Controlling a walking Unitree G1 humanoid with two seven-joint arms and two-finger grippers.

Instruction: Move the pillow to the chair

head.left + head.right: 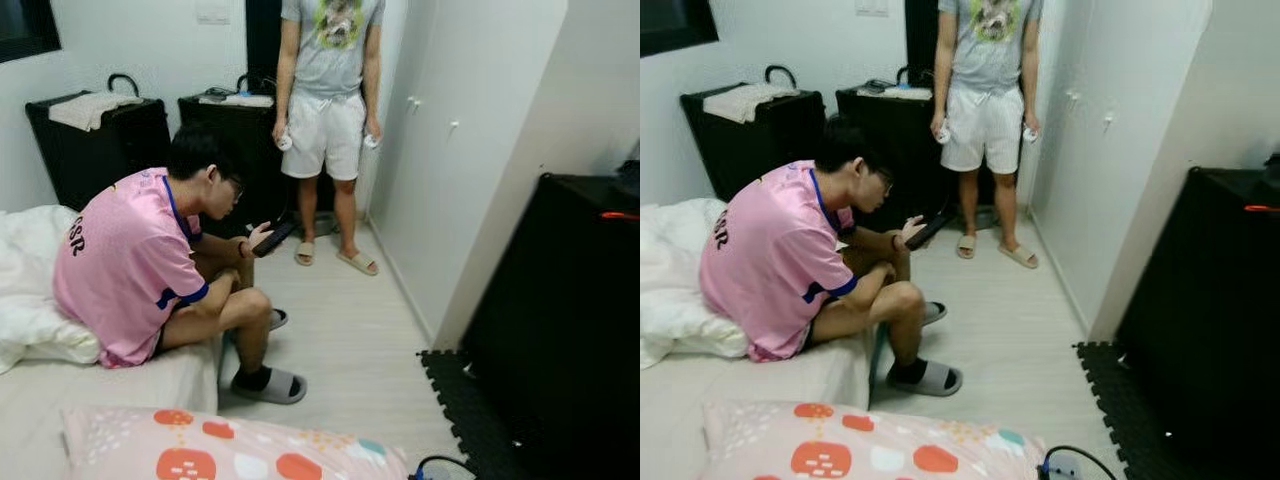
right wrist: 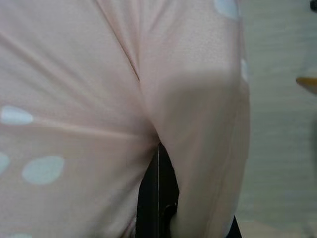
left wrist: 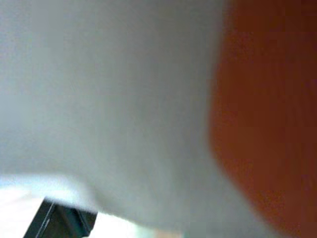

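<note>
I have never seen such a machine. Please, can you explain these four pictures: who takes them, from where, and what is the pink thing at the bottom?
A walking robot takes them. The first two come from two cameras on its head, side by side, looking forward and down into a bedroom. A person in a pink shirt sits on the edge of the bed looking at a phone; another person stands further back.

The pink thing is a pillow with red and pale spots, close under the robot's head.

The other two pictures come from cameras on the robot's wrists. In the left one, the pillow cloth is pressed right against the lens. In the right wrist picture, a black finger of the right gripper touches the cloth, which folds around it, so the robot seems to hold the pillow.
</note>
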